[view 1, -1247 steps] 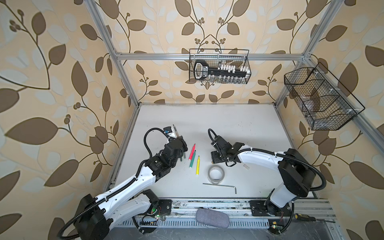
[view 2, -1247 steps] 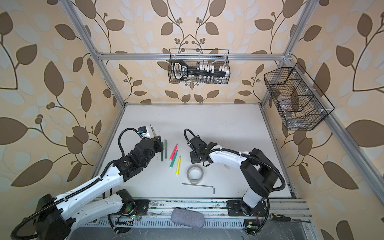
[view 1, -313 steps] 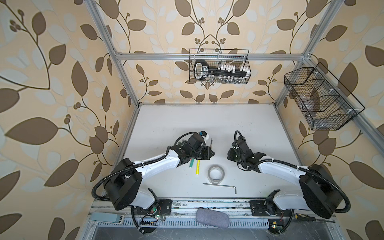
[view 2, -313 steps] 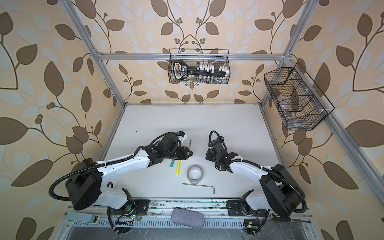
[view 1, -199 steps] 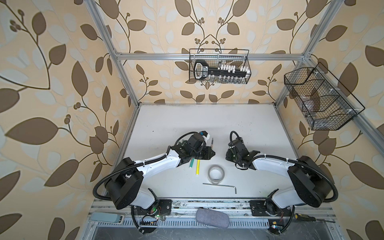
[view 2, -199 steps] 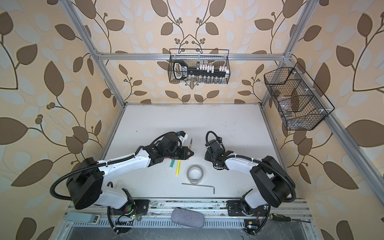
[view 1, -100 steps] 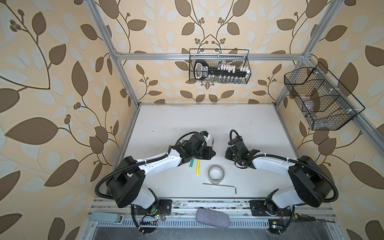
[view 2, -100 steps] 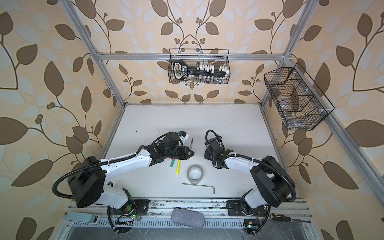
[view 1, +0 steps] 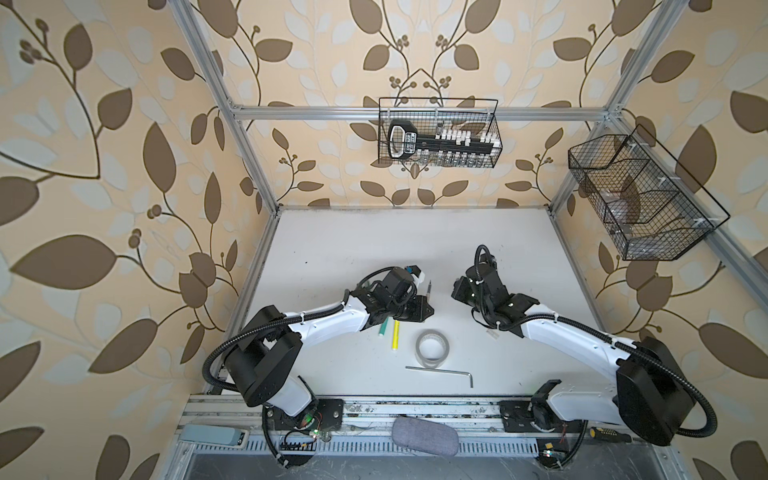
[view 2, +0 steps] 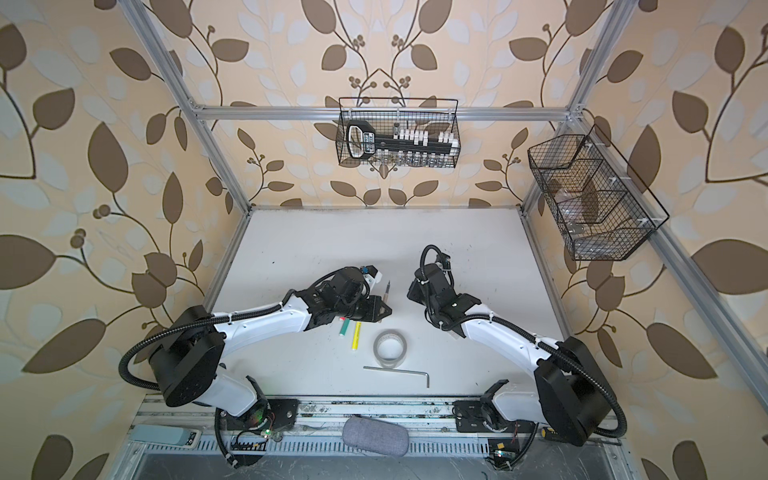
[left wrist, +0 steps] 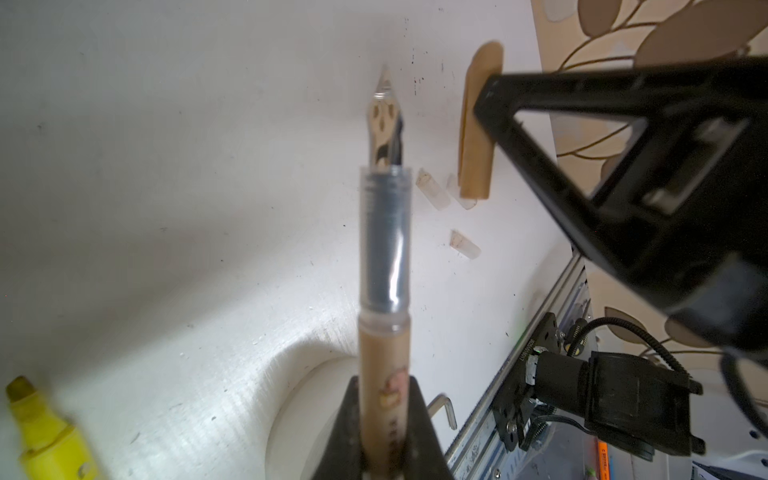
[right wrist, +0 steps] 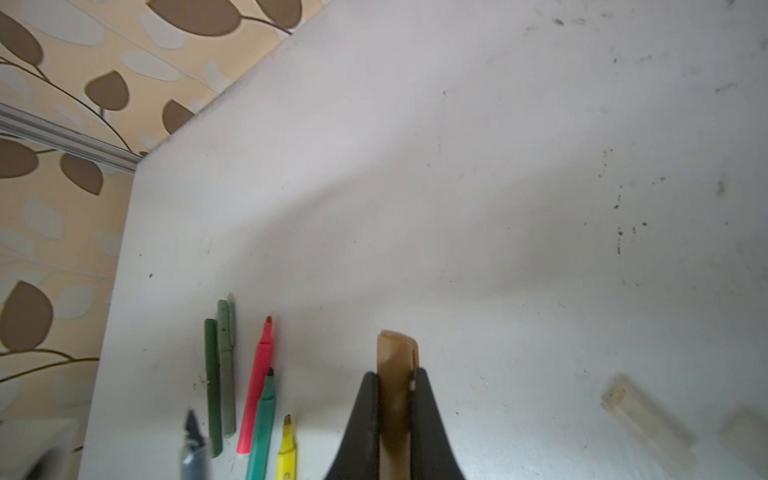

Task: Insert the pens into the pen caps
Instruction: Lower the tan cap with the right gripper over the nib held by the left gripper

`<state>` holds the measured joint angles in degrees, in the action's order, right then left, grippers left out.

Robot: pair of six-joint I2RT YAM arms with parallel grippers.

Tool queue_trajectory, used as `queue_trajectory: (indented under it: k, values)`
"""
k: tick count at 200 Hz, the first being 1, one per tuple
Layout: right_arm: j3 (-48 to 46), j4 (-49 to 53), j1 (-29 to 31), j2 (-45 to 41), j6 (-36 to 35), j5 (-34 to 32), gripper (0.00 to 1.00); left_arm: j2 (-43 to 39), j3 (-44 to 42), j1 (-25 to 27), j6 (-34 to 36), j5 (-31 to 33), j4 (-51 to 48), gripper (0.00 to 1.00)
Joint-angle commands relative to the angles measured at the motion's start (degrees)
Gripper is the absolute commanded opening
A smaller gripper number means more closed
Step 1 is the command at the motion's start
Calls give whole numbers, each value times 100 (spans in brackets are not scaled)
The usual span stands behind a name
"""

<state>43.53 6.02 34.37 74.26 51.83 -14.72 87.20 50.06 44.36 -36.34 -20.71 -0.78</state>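
A: Where's the tan pen point(left wrist: 384, 249)?

B: It's in the left gripper point(left wrist: 384, 399). The fingers are clamped on its barrel, and the bare nib points toward the far side of the table point(view 1: 374, 249).

A: And its cap?

B: The right gripper point(right wrist: 397, 386) has its fingers pressed together on the tan cap point(right wrist: 395, 349). In the left wrist view the cap hangs just beside the nib. The two aren't touching and the cap isn't on the pen.

A: What about the others?

B: The dark green pen point(right wrist: 212, 386), grey-green pen point(right wrist: 226, 365), pink marker point(right wrist: 255, 386), green marker point(right wrist: 264, 424) and yellow marker point(right wrist: 286, 449) lie side by side on the table's left half, by the left gripper. Three clear caps point(left wrist: 432, 193) lie loose on the right. The tape roll point(view 1: 433, 347) is in the middle, nearer us, and the hex key point(view 1: 440, 370) lies just in front of it.
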Motion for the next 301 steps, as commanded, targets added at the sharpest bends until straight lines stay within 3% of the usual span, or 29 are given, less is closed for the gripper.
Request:
queue_trajectory:
  k: [1, 107, 301]
  values:
    - [292, 86, 51, -128, 105, -215, 4, -1, 250, 80, 65, -164, 192, 0]
    - [952, -416, 281, 169, 207, -95, 4, -177, 118, 126, 118, -179, 385, 0]
    - [1124, -642, 349, 634, 264, 127, 3, -353, 21, 161, 147, -153, 456, 0]
